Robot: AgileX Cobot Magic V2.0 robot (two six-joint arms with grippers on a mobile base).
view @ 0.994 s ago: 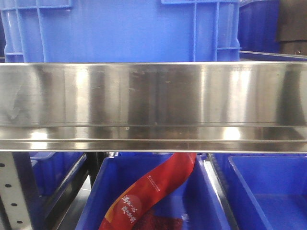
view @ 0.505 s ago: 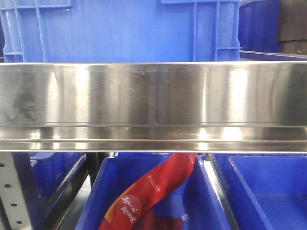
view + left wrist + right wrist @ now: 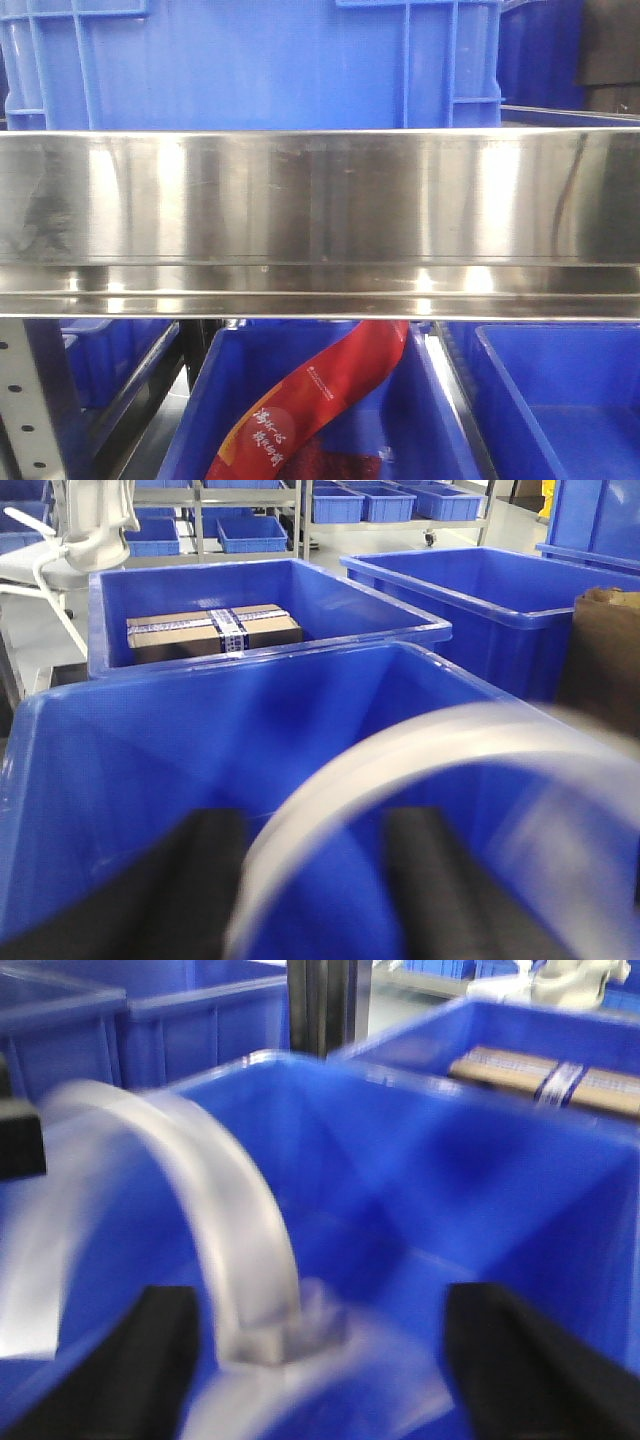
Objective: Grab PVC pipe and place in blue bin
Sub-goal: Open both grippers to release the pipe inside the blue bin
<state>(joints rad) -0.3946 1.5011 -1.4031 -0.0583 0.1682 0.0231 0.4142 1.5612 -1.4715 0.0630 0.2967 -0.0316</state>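
Here, in the front-facing view, a stainless steel shelf rail (image 3: 320, 215) spans the frame, with one large blue crate (image 3: 250, 65) standing above it. Below the rail sit two blue bins: one holds a red printed pouch (image 3: 320, 400), and the other (image 3: 560, 400) is just to its right. Neither arm nor the pipe shows in this view.

From the left wrist, the left gripper (image 3: 320, 880) shows two dark fingers (image 3: 200, 880) set apart, with the PVC pipe (image 3: 420, 755) arching as a blurred white curve across them, over the nearest blue bin (image 3: 150, 730); whether the fingers touch it cannot be told. Behind that bin stand two more blue bins, one holding a single cardboard box (image 3: 213, 630) banded with tape.

From the right wrist, the right gripper (image 3: 320, 1360) has its two black fingers (image 3: 130, 1360) spread wide. The pipe (image 3: 230, 1220) curves between them, motion-blurred, above the open blue bin (image 3: 480, 1180), touching neither finger as far as the blur allows. The banded cardboard box (image 3: 560, 1080) lies in the bin beyond.
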